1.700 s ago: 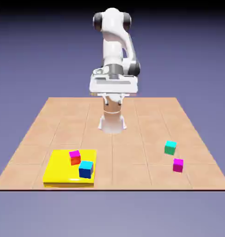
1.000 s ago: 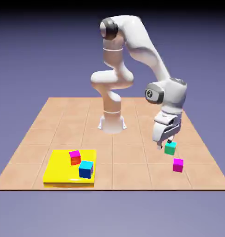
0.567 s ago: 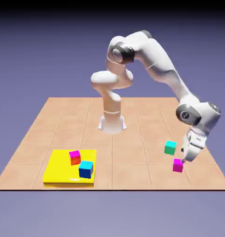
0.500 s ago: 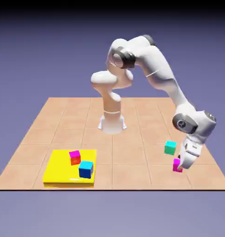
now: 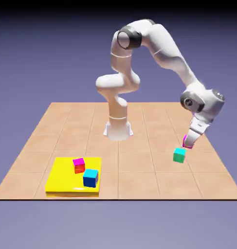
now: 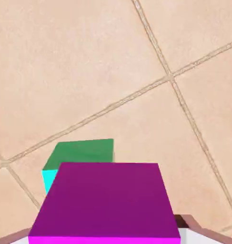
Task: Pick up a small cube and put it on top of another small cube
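1. Gripper point(image 5: 188, 144) first — it's clamped on the magenta cube point(image 6: 105, 200), which fills the bottom of the hand view; the finger tips are mostly hidden behind it, only a pale sliver shows at each lower corner; in the exterior view just a bit of pink peeks out at the end of the hand, clear of the table point(image 5: 139, 126).

2. Next out is the teal-green cube point(image 6: 82, 152); in the hand view it pokes out from behind the top edge of the magenta one, shifted toward that view's left; you can see its green top and a strip of cyan side, the rest is covered.

3. So the relation that matters — the held cube isn't lined up over the target yet; in the exterior view the teal-green cube point(image 5: 179, 155) sits on the table just below the gripper and a touch toward the exterior view's left; near, but I'd say apart, not touching.

4. My guess for the coming move: slide over in that direction until pink covers green fully, then lower; the hand looks tilted rather than straight down, so squaring up edges could be fiddly.

5. Farther off, well apart on the exterior view's left: a yellow tray point(image 5: 62, 180) with a red-sided cube point(image 5: 79, 165) and a blue cube point(image 5: 90, 177); not involved.
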`<state>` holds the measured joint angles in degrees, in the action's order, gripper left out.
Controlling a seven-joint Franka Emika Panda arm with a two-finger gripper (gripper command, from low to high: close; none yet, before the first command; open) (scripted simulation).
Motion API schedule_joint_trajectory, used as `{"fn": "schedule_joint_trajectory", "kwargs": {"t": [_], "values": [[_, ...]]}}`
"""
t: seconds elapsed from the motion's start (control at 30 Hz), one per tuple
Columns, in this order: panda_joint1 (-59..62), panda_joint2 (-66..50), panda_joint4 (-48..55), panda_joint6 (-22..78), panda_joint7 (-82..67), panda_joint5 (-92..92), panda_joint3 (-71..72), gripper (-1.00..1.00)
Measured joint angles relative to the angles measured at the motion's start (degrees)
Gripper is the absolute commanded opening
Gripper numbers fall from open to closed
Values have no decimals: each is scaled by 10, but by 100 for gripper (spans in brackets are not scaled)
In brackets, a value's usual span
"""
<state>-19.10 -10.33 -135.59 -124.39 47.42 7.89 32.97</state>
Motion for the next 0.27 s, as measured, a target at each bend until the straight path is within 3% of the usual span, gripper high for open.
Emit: {"fn": "schedule_joint_trajectory", "kwargs": {"t": [0.13,0.17,0.27], "values": [[-18,-61,-24,-75,35,50,-29,-100],[-23,-79,-31,-97,46,66,-38,100],[-17,-59,-23,-72,35,51,-29,100]]}}
